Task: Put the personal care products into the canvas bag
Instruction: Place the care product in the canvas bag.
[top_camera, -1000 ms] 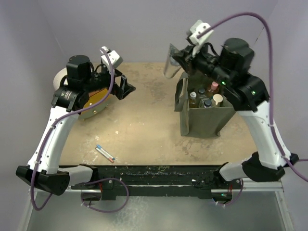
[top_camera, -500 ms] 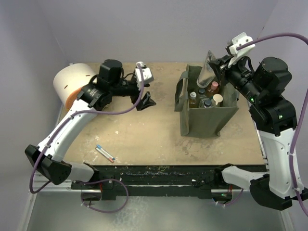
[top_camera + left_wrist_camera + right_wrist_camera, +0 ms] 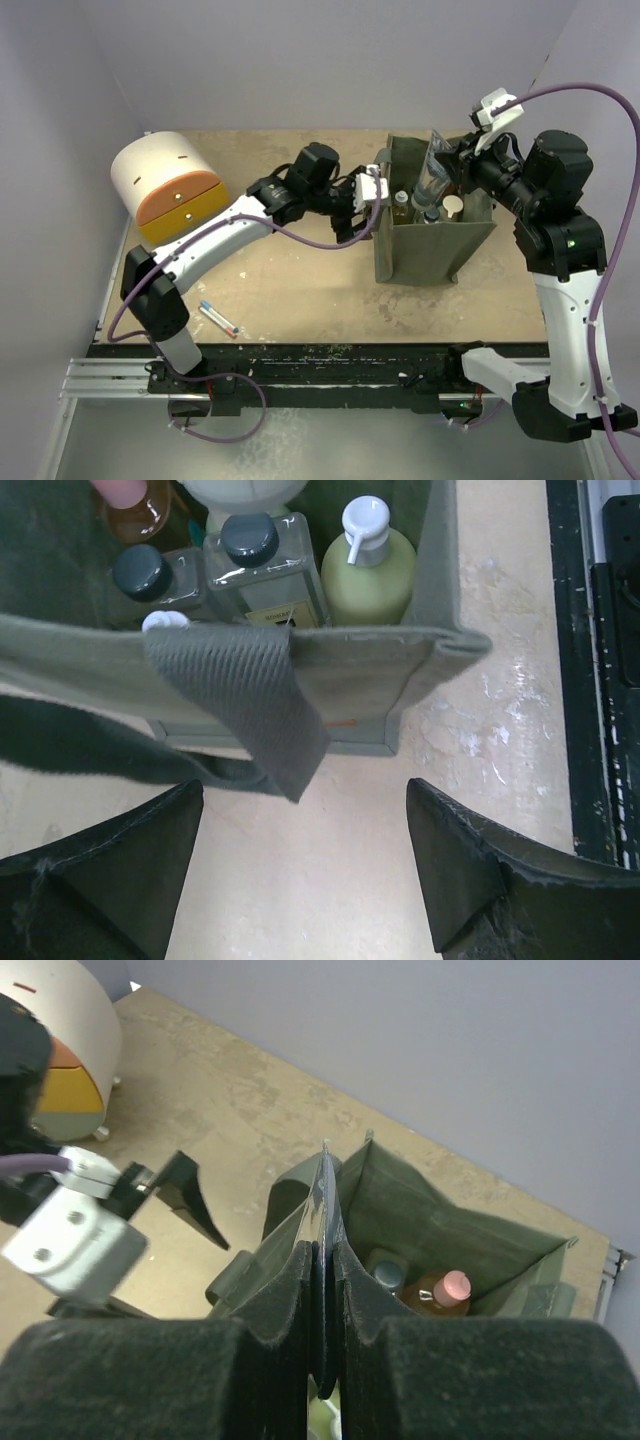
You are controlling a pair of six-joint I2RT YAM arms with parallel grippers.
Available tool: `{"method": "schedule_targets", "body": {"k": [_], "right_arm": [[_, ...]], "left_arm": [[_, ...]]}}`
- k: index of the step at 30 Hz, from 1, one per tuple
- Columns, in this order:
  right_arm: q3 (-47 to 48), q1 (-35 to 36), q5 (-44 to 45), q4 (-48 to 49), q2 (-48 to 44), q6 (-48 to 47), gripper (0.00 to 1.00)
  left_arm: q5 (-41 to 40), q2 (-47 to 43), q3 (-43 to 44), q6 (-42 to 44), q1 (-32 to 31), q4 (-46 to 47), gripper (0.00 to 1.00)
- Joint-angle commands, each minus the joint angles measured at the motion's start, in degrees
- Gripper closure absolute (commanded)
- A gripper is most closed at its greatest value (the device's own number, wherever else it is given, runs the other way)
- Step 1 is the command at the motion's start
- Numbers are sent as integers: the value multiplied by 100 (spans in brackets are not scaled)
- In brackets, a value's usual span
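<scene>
at the far left you have the domed box (image 3: 165, 185) on the table (image 3: 290, 270), and nearer you, by the front edge, the thin stick (image 3: 218, 318) lying flat. neither is touched.

your left arm stretches across the middle toward the bag (image 3: 425, 250). the left gripper (image 3: 303, 790) hangs just beside the bag's left wall with its jaws spread wide and nothing between them. from the left wrist, a strap (image 3: 240, 700) droops over the bag's rim and down toward the gap between the 2 fingers, but they don't grip it.

the bag stands upright and open on the right half of the table. inside, by the front wall, you can see a pale green bottle (image 3: 368, 570) with a white pump, a clear bottle (image 3: 262, 570) with a dark cap beside it, and an amber bottle (image 3: 135, 505) farther in.

above the bag's mouth, the right gripper (image 3: 323, 1260) is clenched on the tube (image 3: 432, 170), pinching it flat. the tube hangs steeply, its lower end at the bag's opening; you can't tell whether it touches the bottles.
</scene>
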Motion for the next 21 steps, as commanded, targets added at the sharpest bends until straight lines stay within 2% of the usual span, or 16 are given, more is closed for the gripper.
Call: {"method": "schedule_targets", "body": {"k": [1,4,10,19,21], "right_arm": [[-130,-85,-339,673,-266,139,100],[-273,-121,-415,737,-305,240,100],[-408,-149,-684,785,-269,394,100],[-428,-158,-1015,736,-259,508,100],[-527,-173,-1067,776,-273,558,100]], "left_arm": [[-187,283,354,-26,-145,924,16],[-69,473,435,-257,-164,1170,21],[266,614,420,-603,-171,1427,40],[177,116,390,-473,-174,1310,97],[115,53,519,-448,-174,1192,100]]}}
